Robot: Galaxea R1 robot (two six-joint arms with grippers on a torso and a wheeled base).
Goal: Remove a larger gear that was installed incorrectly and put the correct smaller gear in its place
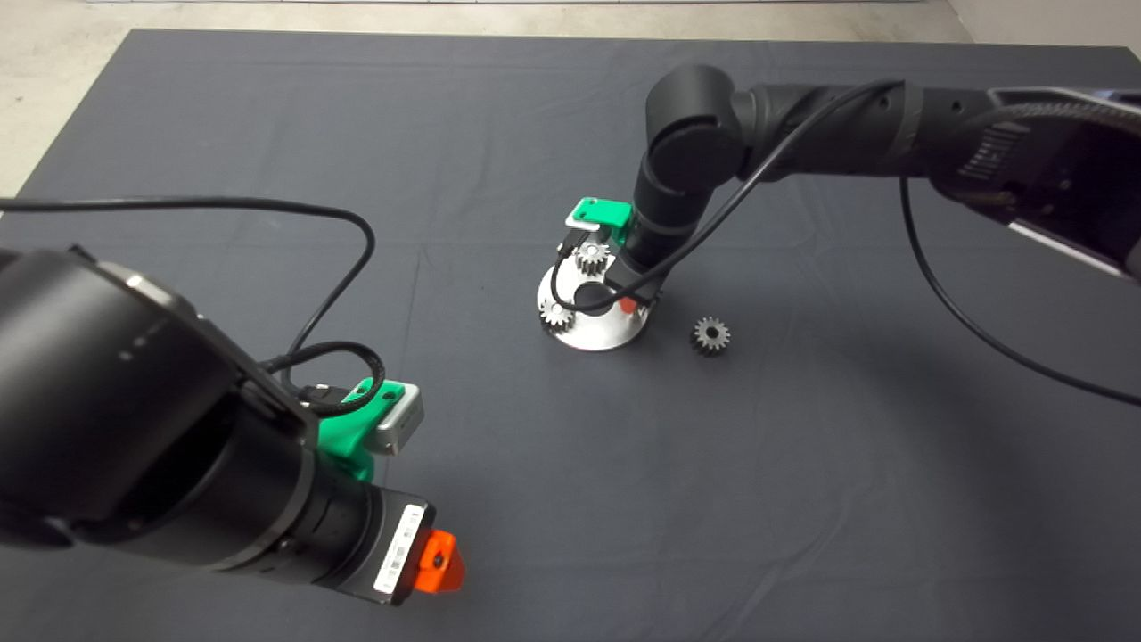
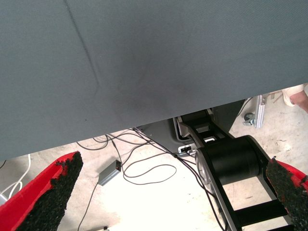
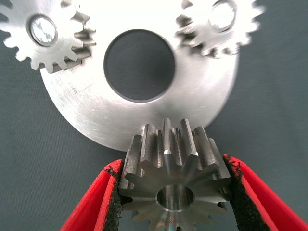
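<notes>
Right pincer (image 3: 175,192) clamps the larger gear (image 3: 173,175) at the steel disc (image 3: 91,108) (two spur gears mounted); left pincer (image 2: 168,192), fingers apart, waits off-mat.

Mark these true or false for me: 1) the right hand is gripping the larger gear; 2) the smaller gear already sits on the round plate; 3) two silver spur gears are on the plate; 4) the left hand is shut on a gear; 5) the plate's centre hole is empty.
1) True: the right hand has its fingers closed on the larger gear, at the edge of the round plate.
2) False: the smaller gear lies on the mat, beside the plate and apart from it.
3) True: two silver spur gears sit on the plate.
4) False: the left hand is open and empty, off at the mat's near left edge.
5) True: the centre hole is empty.
</notes>
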